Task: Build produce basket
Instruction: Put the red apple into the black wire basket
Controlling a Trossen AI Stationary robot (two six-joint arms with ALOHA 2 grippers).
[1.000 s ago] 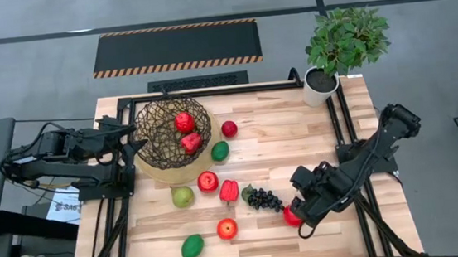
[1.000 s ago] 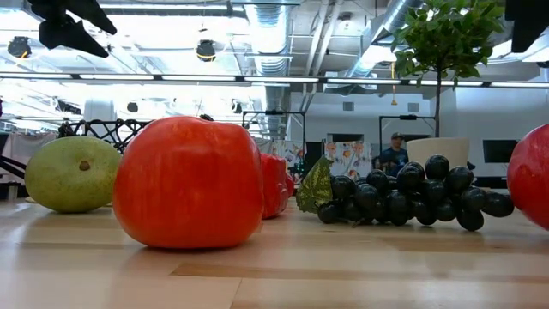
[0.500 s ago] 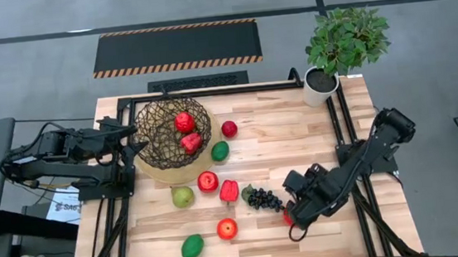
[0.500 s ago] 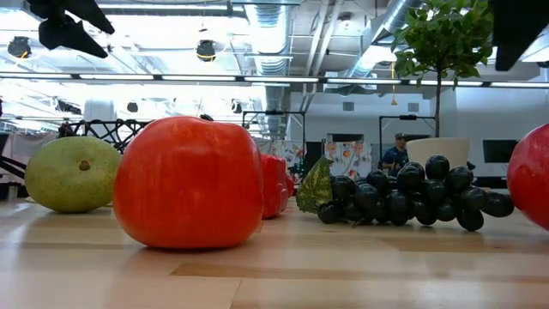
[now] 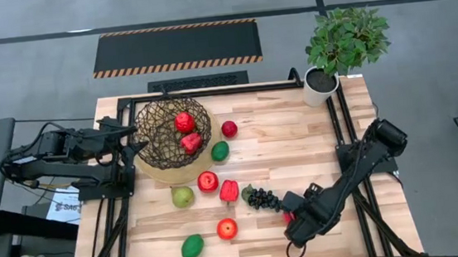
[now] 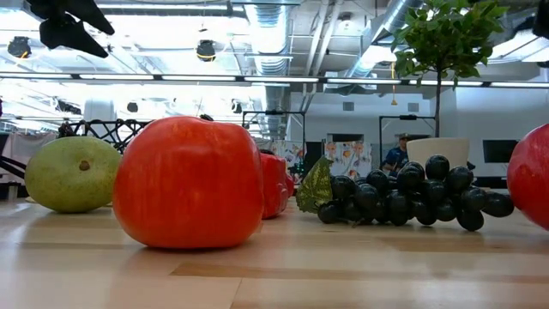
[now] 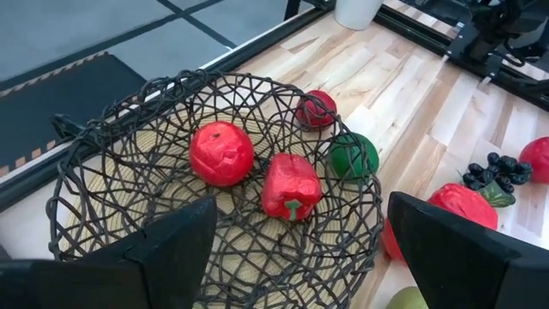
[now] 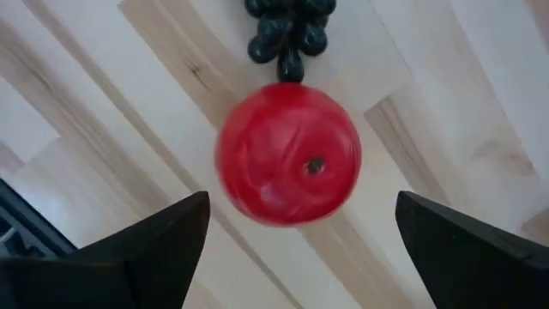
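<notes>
Produce lies scattered across a wooden counter (image 5: 296, 139), with the dark wire basket (image 5: 173, 133) at upper left of the overhead frame already holding a red apple (image 5: 183, 122) and a red pepper (image 5: 191, 143). Just outside its rim sit another small red apple (image 5: 229, 128) and a green oval fruit (image 5: 220, 151). Toward centre are a yellow-green pear (image 5: 183, 197), a red apple (image 5: 208, 181), a second red pepper (image 5: 229, 191) and a dark grape bunch (image 5: 263, 199); lower down, a further red apple (image 5: 227, 228) and a green oval (image 5: 192, 246). At lower right, the right hand (image 5: 293, 219) hovers directly over one more red apple (image 8: 287, 153), fingers spread wide on either side without touching it. The left hand (image 5: 135, 142), its fingers also apart and empty, waits beside the basket at the frame's left. A potted plant (image 5: 334, 48) stands at the upper right corner
</notes>
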